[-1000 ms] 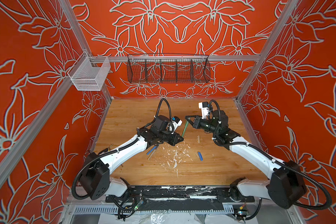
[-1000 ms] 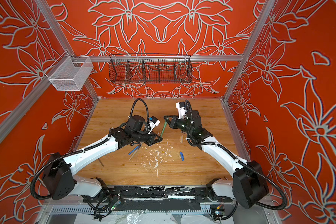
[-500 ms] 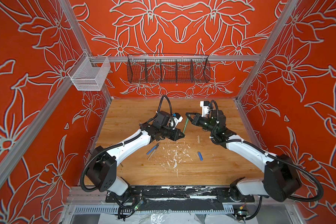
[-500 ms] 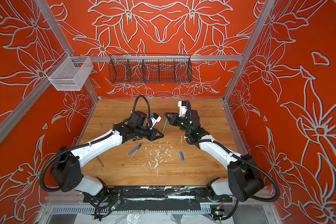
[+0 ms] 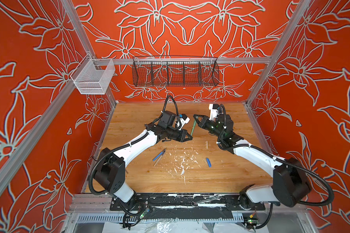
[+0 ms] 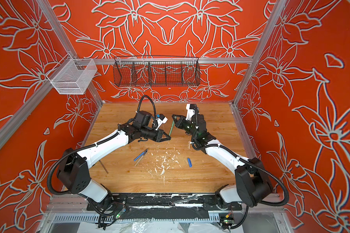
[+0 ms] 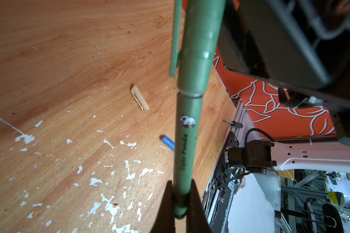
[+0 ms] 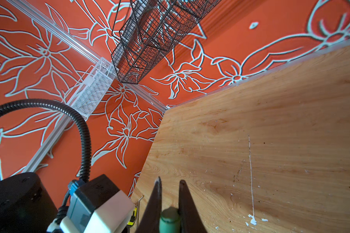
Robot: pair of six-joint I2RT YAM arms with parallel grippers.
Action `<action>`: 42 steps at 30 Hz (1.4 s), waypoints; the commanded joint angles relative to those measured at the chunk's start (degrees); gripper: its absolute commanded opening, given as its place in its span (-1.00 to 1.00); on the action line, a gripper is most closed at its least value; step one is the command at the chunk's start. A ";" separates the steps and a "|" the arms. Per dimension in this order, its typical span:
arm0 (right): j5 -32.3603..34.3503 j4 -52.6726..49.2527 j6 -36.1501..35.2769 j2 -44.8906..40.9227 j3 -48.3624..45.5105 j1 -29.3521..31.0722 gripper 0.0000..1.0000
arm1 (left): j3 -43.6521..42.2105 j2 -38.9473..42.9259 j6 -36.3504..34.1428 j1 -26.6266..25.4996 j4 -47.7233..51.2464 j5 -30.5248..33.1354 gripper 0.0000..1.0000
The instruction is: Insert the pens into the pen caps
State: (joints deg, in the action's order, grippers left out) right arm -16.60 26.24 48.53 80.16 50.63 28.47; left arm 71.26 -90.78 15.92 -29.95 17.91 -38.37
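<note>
Gripping the green pen (image 5: pixel 192 128) from both ends, raised off the desk (image 5: pixel 230 177), tilted a little, just past the far side of the white flecks (image 5: pixel 182 161). Left tool (image 5: pixel 190 138) clamped together on the bare barrel end. Right tool (image 5: pixel 195 118) clamped on the closed end of the green cap (image 7: pixel 200 50). Cap already over the tip, with only a thin seam against the barrel in the left wrist view. Judged seated or very nearly so, perhaps wanting one last push together. So one pair of three as good as done.

Left to do, judging by the desk: two pairs. Blue pen (image 5: pixel 158 156) and beige pen (image 5: pixel 156 162) lying side by side, touching or nearly, uncapped, just beside the flecks on the left arm's side. Blue cap (image 5: pixel 208 162) lying alone just beside the flecks on the right arm's side. Beige cap (image 5: pixel 206 144) on that same side, nearer the flecks' far edge. Neither cap near its pen.

Next, likely: setting the green pen down and freeing both tools. Then taking a loose pen in one tool and the matching cap in the other.
</note>
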 commanded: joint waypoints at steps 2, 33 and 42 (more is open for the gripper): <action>-13.80 -15.12 1.87 1.36 -3.43 6.63 -1.00 | 5.93 0.16 3.68 4.70 -24.09 7.51 -1.00; -11.98 -18.07 2.95 -0.71 -3.33 4.42 -1.00 | -8.34 1.91 3.43 4.91 -19.47 1.48 -1.00; -10.58 -18.96 2.26 -1.52 -2.82 2.50 -1.00 | -12.63 4.84 3.85 3.12 -19.41 0.66 -0.84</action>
State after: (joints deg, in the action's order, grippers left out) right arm -18.85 14.81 50.26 79.40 49.43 29.69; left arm 57.45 -88.55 16.03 -28.25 7.92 -45.43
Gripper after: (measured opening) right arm 0.144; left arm 0.076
